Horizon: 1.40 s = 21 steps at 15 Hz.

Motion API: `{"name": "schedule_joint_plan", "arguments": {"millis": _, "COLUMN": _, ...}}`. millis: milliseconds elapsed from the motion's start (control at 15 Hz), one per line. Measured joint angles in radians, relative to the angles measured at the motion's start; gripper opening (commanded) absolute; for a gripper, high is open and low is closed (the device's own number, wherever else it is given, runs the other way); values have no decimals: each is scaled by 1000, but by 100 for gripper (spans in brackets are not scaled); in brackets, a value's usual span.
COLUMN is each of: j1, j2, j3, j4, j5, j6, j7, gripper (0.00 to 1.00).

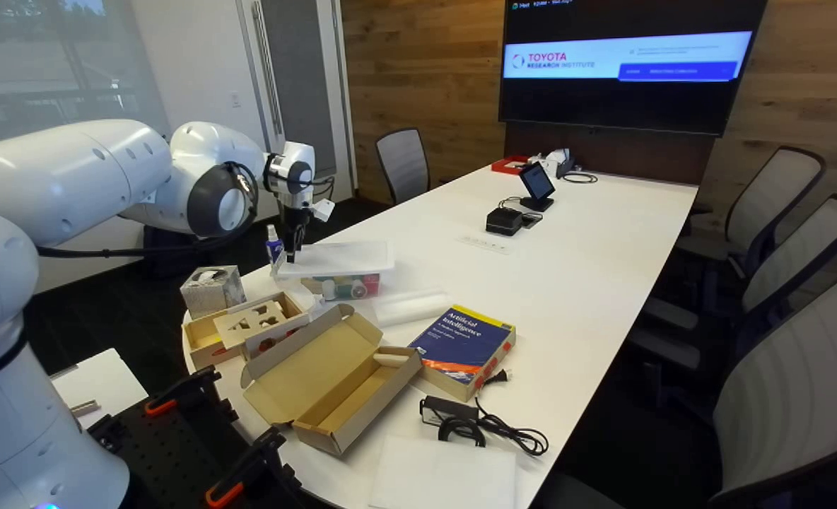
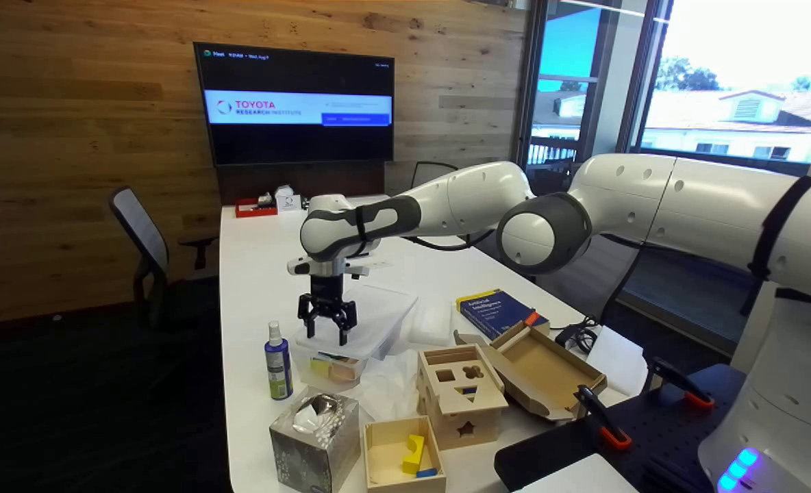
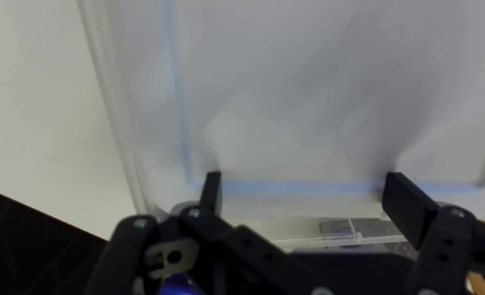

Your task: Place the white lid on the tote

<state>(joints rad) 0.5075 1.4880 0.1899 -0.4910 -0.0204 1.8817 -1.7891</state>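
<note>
The white lid (image 1: 348,256) lies flat over the tote (image 1: 355,288) near the table's edge in both exterior views (image 2: 381,311). Colourful bits show through the tote's clear wall (image 2: 333,373). My gripper (image 1: 291,256) points straight down over one short end of the lid, with its jaws apart (image 2: 327,338). In the wrist view, the open fingertips (image 3: 304,178) are spread above the lid (image 3: 308,102), with nothing between them. Dark shadows meet the tips; I cannot tell whether they touch. A pale rim (image 3: 341,242), apparently the tote's, shows past the lid's near edge.
A spray bottle (image 2: 278,363) stands close beside the tote. A tissue box (image 2: 316,438), a wooden shape sorter (image 2: 462,397) and an open cardboard box (image 1: 334,382) are nearby. A whitish packet (image 1: 411,305) lies between the tote and the blue book (image 1: 464,346).
</note>
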Motion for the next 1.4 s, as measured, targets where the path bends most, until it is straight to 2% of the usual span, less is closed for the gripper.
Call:
{"name": "schedule_joint_plan", "arguments": {"millis": 400, "j1": 1, "j2": 0, "j3": 10, "j4": -4, "j5": 1, "j6": 67, "j7": -41, "gripper": 100}}
{"name": "schedule_joint_plan", "arguments": {"millis": 667, "j1": 4, "j2": -1, "j3": 7, "j4": 10, "j5": -1, "j6": 84, "j7": -16, "gripper": 100}}
{"name": "schedule_joint_plan", "arguments": {"millis": 1067, "j1": 10, "j2": -7, "j3": -95, "j4": 77, "j5": -56, "j6": 71, "j7": 274, "gripper": 100}}
{"name": "schedule_joint_plan", "arguments": {"millis": 1400, "j1": -51, "j2": -1, "j3": -185, "j4": 32, "j5": -81, "j6": 122, "j7": 487, "gripper": 100}}
